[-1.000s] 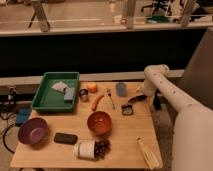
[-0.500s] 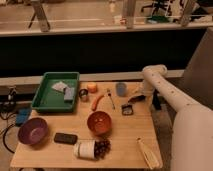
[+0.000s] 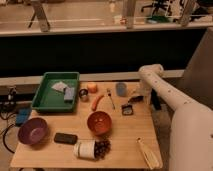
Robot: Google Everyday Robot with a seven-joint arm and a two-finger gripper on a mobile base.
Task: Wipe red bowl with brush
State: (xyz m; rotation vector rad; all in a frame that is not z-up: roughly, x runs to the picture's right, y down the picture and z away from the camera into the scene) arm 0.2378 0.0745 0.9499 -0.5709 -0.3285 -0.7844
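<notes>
The red bowl (image 3: pixel 99 122) sits upright near the middle of the wooden table (image 3: pixel 125 137). A pale yellow banana (image 3: pixel 148 153) lies at the front right corner. My gripper (image 3: pixel 134 100) hangs low over the right back part of the table, just above a small dark object (image 3: pixel 127 109). It is to the right of and behind the bowl, and close to the brush, the small dark object. Nothing shows in it.
A green tray (image 3: pixel 45 102) with sponges stands at the back left. A purple bowl (image 3: pixel 32 130), a black bar (image 3: pixel 65 138) and a tipped cup with grapes (image 3: pixel 92 148) lie in front. A carrot (image 3: pixel 97 100), an orange (image 3: pixel 92 87) and a grey cup (image 3: pixel 121 89) lie behind the bowl.
My gripper has moved a little to the left and slightly down toward the small dark object. The objects on the table have not moved.
</notes>
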